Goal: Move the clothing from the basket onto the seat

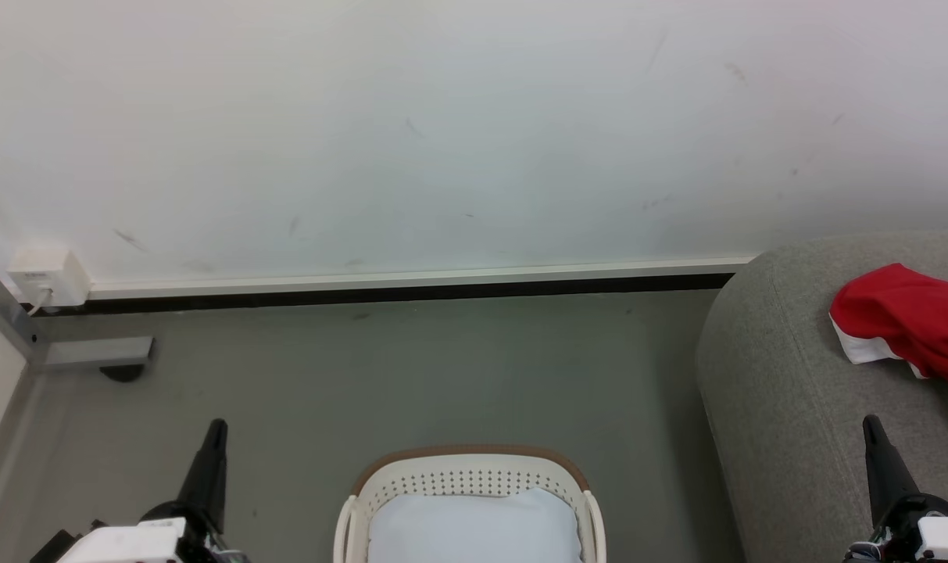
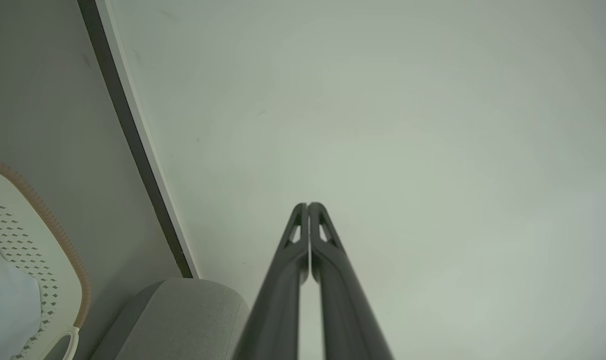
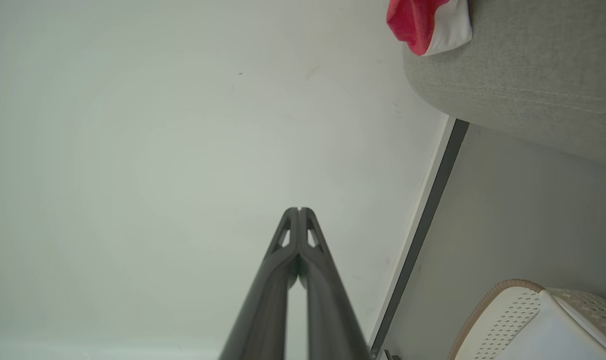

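Red clothing [image 1: 911, 320] with white trim lies on the grey seat [image 1: 778, 375] at the right; the right wrist view has the clothing [image 3: 422, 22] on the seat [image 3: 527, 75] at its top. The cream basket [image 1: 474, 477] with a brown rim stands on the floor at bottom centre, holding a pale white-blue cloth [image 1: 474, 524]. My left gripper [image 1: 217, 428] is at the lower left, shut and empty; in its wrist view the left gripper [image 2: 308, 205] points at the wall. At the lower right my right gripper [image 1: 871, 424], shut and empty, stands over the seat's front; the right gripper [image 3: 299, 210] faces the wall too.
A white wall with a dark baseboard [image 1: 411, 293] runs behind the grey floor [image 1: 411, 375]. A white socket box [image 1: 48, 277] sits at the far left, beside a grey frame foot [image 1: 98, 353]. The basket [image 2: 33, 240] and seat [image 2: 183, 315] show in the left wrist view.
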Controlling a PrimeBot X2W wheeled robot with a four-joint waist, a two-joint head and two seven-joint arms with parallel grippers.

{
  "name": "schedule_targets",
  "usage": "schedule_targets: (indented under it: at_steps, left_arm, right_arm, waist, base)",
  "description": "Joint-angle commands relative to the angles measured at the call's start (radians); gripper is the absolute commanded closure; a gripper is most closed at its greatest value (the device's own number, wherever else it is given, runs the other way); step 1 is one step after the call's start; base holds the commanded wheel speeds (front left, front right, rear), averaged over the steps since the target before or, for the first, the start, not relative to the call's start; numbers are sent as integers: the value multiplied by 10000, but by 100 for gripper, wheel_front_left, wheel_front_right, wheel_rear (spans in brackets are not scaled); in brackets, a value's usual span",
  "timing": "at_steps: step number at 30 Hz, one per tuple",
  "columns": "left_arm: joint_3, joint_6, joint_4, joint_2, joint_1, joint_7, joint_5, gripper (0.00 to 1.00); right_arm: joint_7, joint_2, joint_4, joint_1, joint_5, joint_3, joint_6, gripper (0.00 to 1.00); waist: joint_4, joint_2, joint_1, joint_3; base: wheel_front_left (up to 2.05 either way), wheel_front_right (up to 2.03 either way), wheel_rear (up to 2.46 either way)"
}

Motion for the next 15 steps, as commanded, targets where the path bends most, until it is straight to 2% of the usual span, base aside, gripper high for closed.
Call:
schedule_targets:
  at_steps: [1,15]
  left_arm:
    - [12,-20,3,18,-85,33,-136,100]
    - [14,-20,2,18,-85,33,-137,100]
  right_arm:
    - [39,9,27,-118,-58,-41,-21,100]
    - [44,15,26,-120,-65,-56,-21,100]
  waist:
    - [0,0,0,0]
    - [0,0,0,0]
  base:
    - [0,0,0]
    - [0,0,0]
